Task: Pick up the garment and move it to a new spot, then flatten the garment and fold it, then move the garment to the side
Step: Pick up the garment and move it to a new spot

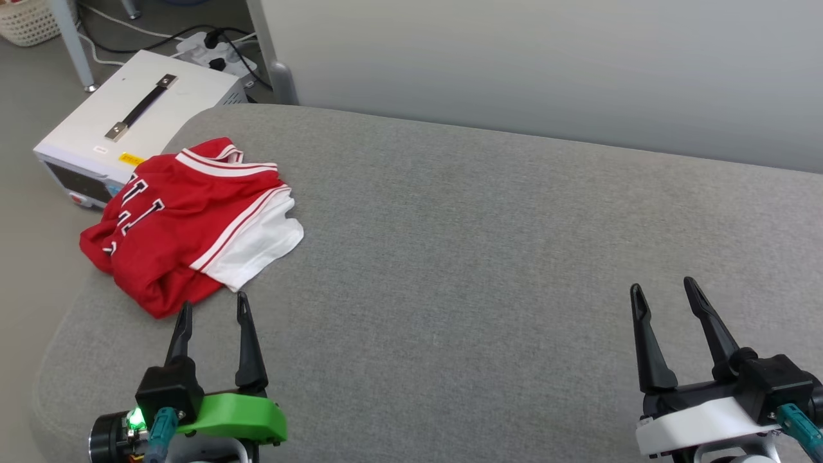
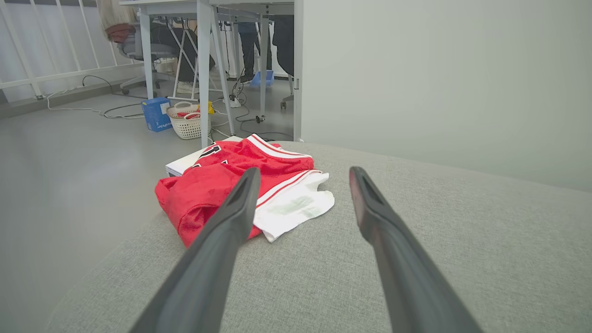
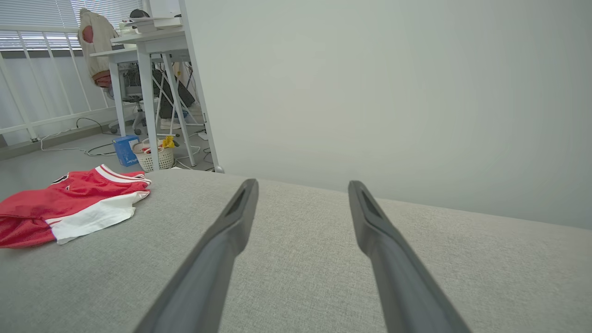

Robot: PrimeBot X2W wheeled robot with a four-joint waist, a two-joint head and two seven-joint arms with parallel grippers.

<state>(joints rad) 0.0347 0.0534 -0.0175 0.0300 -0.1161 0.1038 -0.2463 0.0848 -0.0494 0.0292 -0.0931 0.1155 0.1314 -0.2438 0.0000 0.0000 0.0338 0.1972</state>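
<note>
The red jersey-style T-shirt with white sleeves and striped trim (image 1: 186, 225) lies loosely folded at the left edge of the grey woven cushion (image 1: 482, 257), beside a white metal case with a black handle (image 1: 128, 109). The left gripper (image 1: 214, 301) stands just short of its near hem, the right gripper (image 1: 663, 285) well apart over bare cushion, both with fingers spread and empty. Judged light, limp and unbreakable, the cloth will sag and unfold when lifted; a pinch through the thick red near edge appears soundest.
</note>
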